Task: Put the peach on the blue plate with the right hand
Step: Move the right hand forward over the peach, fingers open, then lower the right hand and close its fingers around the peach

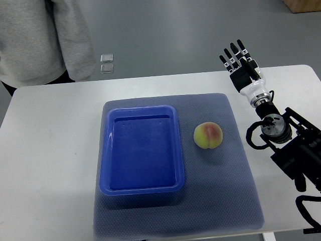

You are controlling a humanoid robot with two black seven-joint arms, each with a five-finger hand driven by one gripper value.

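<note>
A yellow-pink peach (pixel 208 135) lies on the blue-grey mat (pixel 225 191), just right of the blue plate (pixel 106 150), a deep rectangular tray with nothing in it. My right hand (pixel 239 61) is at the far right of the table, well beyond and to the right of the peach. Its black fingers are stretched out straight and hold nothing. The left arm does not show.
A person in a grey sweater (pixel 42 37) stands at the far left edge of the white table (pixel 50 150). Two small clear squares (pixel 106 64) lie on the floor beyond the table. My right arm's black links (pixel 293 145) cover the table's right edge.
</note>
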